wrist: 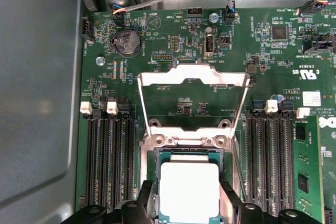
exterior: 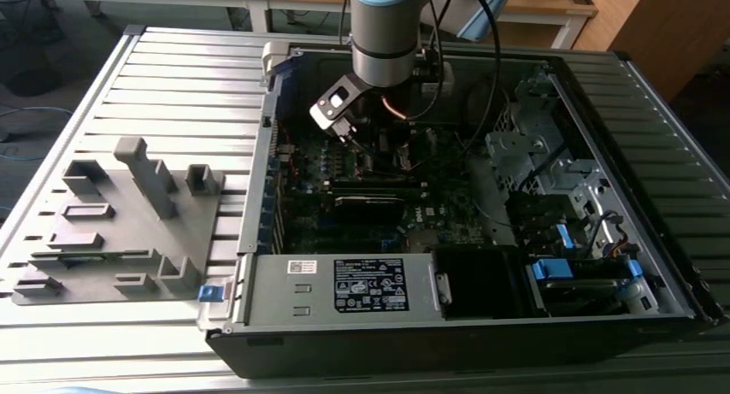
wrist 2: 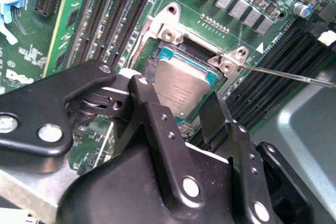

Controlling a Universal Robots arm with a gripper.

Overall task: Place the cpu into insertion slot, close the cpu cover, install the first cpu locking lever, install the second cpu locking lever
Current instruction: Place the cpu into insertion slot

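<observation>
Motherboard (wrist: 173, 45) | claw (wrist: 187, 196) grasps cpu (wrist: 189, 179) in insertion slot (wrist: 153, 171) | cpu cover (wrist: 192, 77) raised | memory slots (wrist: 110, 161) flanking

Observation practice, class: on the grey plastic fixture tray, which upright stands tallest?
The narrow grey plastic post near the tray's middle; the blocky uprights around it all stop below its top.

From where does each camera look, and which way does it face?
Exterior view: stands apart, looks down into the open computer case; the arm shows.
First wrist view: on the arm, looks straight down on the open cpu cover; the hand shows.
Second wrist view: on the arm, looks slantwise past the hand at the cpu.
Both wrist views share the cpu.
</observation>
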